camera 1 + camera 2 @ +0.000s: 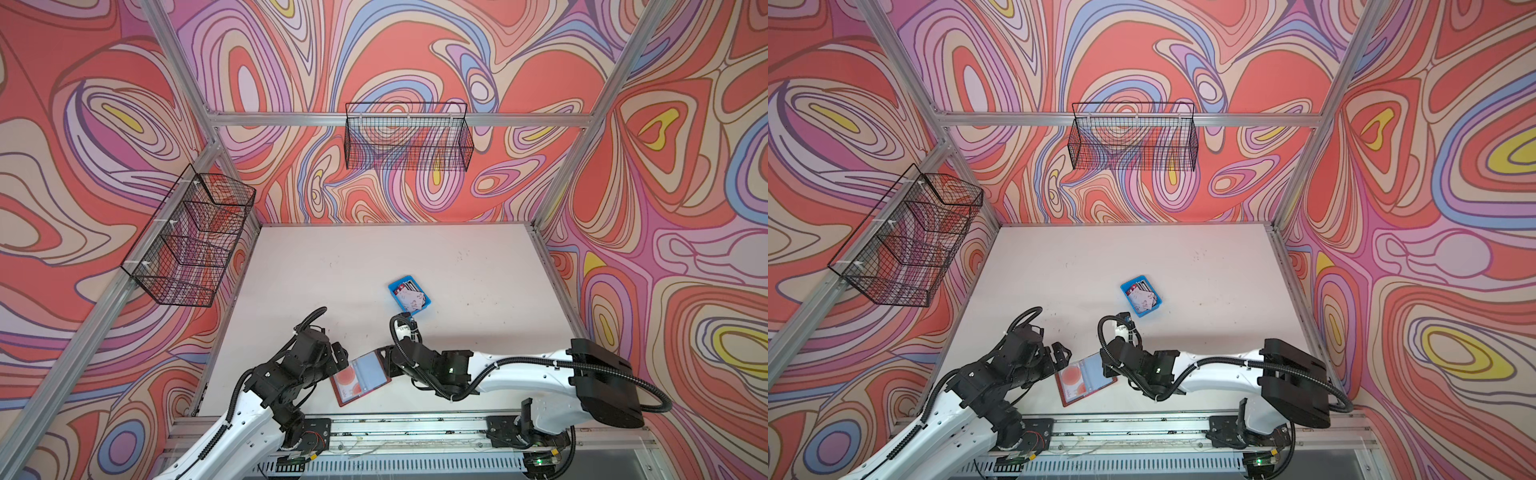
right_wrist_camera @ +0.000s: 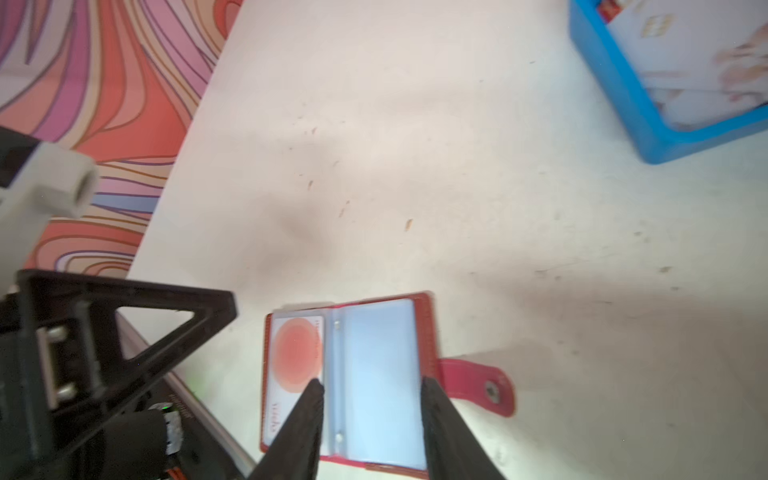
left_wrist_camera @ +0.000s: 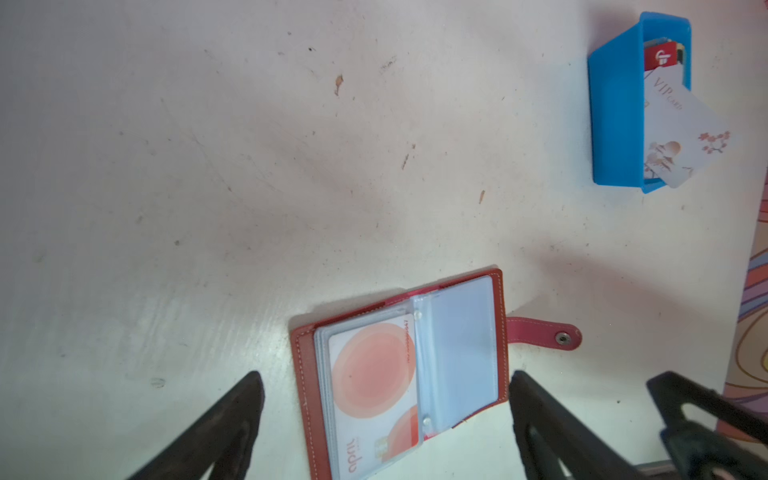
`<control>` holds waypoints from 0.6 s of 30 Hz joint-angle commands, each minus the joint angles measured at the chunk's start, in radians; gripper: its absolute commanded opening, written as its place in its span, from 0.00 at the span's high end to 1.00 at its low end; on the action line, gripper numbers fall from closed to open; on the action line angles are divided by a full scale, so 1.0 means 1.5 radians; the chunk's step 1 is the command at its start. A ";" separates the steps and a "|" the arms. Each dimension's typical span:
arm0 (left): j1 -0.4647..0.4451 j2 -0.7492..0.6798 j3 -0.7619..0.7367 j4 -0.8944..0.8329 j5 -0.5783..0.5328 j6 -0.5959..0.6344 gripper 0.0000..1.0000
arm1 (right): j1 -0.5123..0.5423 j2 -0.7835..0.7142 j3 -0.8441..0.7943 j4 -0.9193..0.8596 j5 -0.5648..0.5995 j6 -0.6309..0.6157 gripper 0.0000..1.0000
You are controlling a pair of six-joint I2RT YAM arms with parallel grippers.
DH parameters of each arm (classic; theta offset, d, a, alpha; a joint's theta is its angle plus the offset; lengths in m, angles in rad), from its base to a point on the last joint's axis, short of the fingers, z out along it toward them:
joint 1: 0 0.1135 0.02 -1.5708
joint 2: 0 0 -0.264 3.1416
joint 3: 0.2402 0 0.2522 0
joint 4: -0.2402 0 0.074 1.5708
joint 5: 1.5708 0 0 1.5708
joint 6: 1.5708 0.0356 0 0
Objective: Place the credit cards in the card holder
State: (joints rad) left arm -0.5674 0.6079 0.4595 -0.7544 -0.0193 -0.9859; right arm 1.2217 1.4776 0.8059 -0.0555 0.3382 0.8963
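Both your left pincer point(image 3: 384, 374) and right pincer point(image 2: 372, 386) stand open at the card holder point(image 3: 457, 345), spread flat on the tabletop point(image 3: 208, 166). The credit cards point(image 3: 681, 120) sit in the blue tray point(image 3: 615, 116), well apart.

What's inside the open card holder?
In the card holder, one white card with orange circles is sleeved; the facing sleeve looks empty. Pages stacked underneath are covered.

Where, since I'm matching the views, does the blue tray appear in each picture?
In a top view: blue tray mid-table, beyond the card holder.
In a top view: tray, same spot.
Left wrist: tray fully visible.
Right wrist: tray cropped at the edge.
Shared landmark: the open card holder.
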 commanded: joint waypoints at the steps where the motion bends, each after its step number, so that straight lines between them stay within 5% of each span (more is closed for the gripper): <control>1: 0.004 -0.003 0.001 -0.052 -0.033 0.036 0.14 | -0.030 -0.034 -0.012 -0.077 0.012 -0.040 0.61; 18: 0.004 -0.097 -0.069 0.005 0.044 0.025 0.21 | -0.147 -0.008 -0.046 0.018 -0.183 -0.122 0.71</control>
State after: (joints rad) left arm -0.5674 0.4614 0.3698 -0.7586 0.0338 -0.9432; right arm 1.0035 1.4425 0.7380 -0.0792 0.1341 0.7422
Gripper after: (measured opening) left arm 0.797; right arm 0.294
